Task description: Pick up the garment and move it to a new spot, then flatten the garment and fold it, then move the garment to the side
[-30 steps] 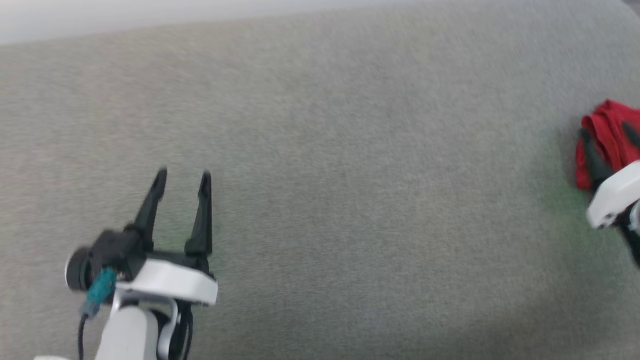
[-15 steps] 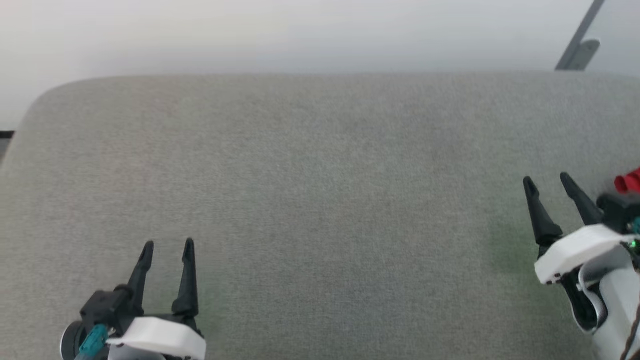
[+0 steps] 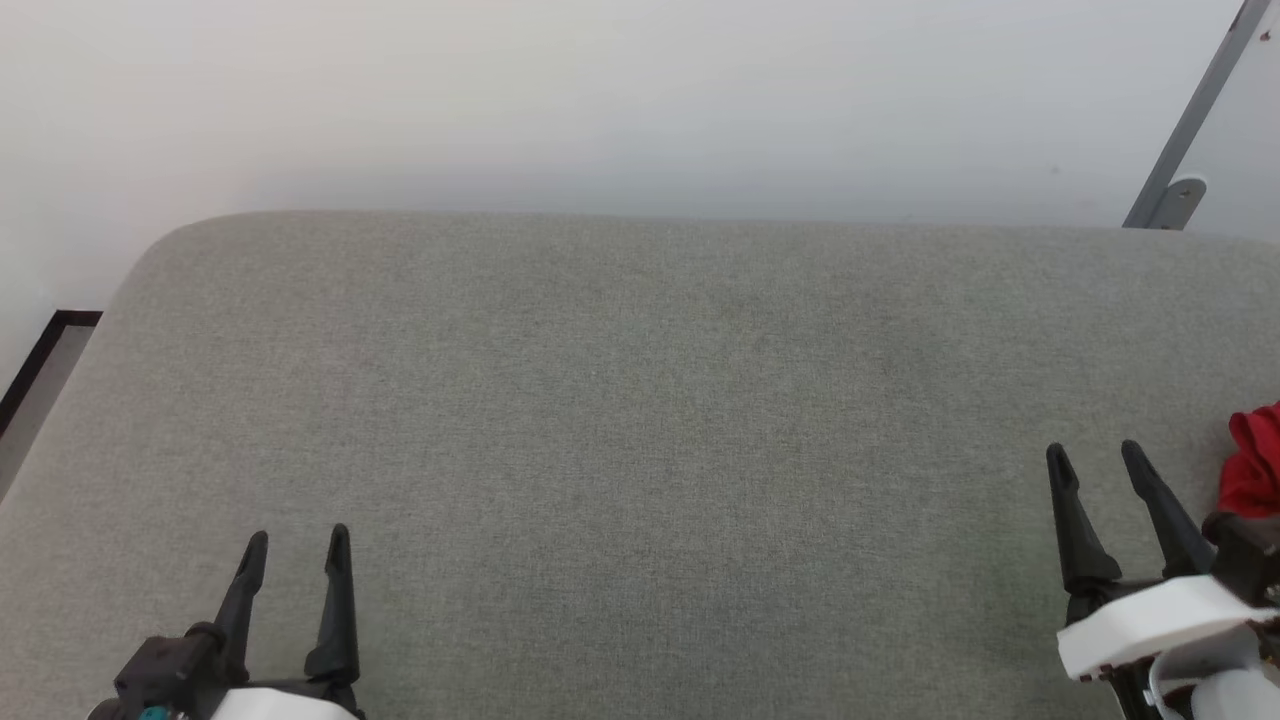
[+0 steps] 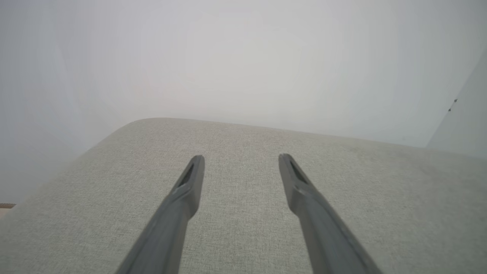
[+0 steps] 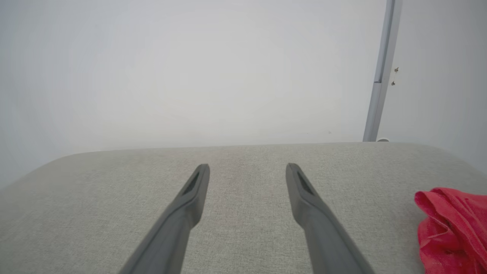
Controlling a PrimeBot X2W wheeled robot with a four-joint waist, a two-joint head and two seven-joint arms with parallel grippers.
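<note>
Our left gripper [image 3: 299,536] and our right gripper [image 3: 1092,450] are poised at the near side of the grey fabric-covered worktop [image 3: 640,380]. The left one is toward its left edge and the other close to its right edge, well apart. Both point their long dark fingers toward the far edge. Each pair of jaws stands apart and holds nothing. Our left wrist view shows bare grey cloth between the left fingers [image 4: 182,201], and our right wrist view shows the same between the right fingers [image 5: 312,209]. No fingertip touches the cloth.

The garment [image 3: 1255,462], bright red, lies crumpled in a heap on the worktop at its right edge. It is just to the right of our right gripper and clear of that gripper's fingers. Both the head view and the right wrist view cut it off at the frame, so we cannot tell how far it spreads. Its folds look loose and rumpled.

The broad middle of the worktop lies between our grippers, and its far left corner is rounded. A pale wall [image 3: 600,100] rises behind the far edge. A grey metal post [image 3: 1190,120] stands against it near the far right corner. A dark-edged strip [image 3: 40,365] shows beyond the left edge.
</note>
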